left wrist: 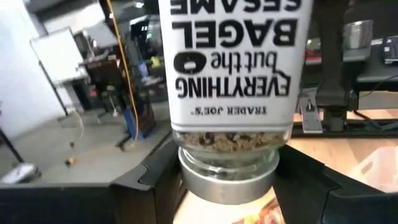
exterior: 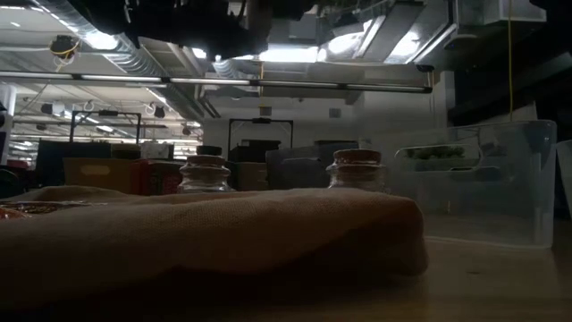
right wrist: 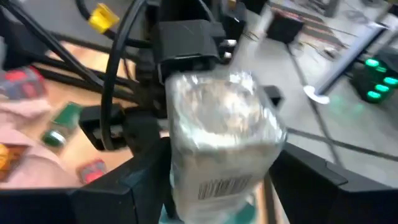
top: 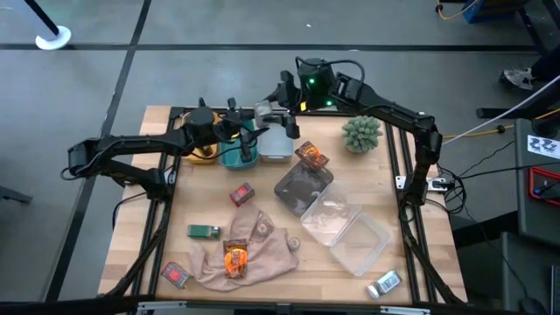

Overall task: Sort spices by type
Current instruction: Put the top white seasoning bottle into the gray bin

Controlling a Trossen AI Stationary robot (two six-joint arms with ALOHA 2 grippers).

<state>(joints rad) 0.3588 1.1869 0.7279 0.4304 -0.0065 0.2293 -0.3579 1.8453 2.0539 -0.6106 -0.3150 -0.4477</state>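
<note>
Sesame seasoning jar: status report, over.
Left gripper shut on sesame seasoning jar, over the back bins. Right gripper at the same jar. No obstruction seen.

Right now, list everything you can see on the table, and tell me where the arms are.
seasoning jar: one, white label, silver cap, held above the far edge
red packets: two, mid-table and near-left corner
orange-brown sachets: two, on the cloth and by the dark tub
green box: one, left of the cloth
silvery container: one, near-right corner
yellow container: one, far side
teal bowl: one, beside it
clear tubs: three, far, centre, right
cloth: one, beige
plant ball: one, green
left gripper: shut on the jar
right gripper: around the jar's other end
</note>
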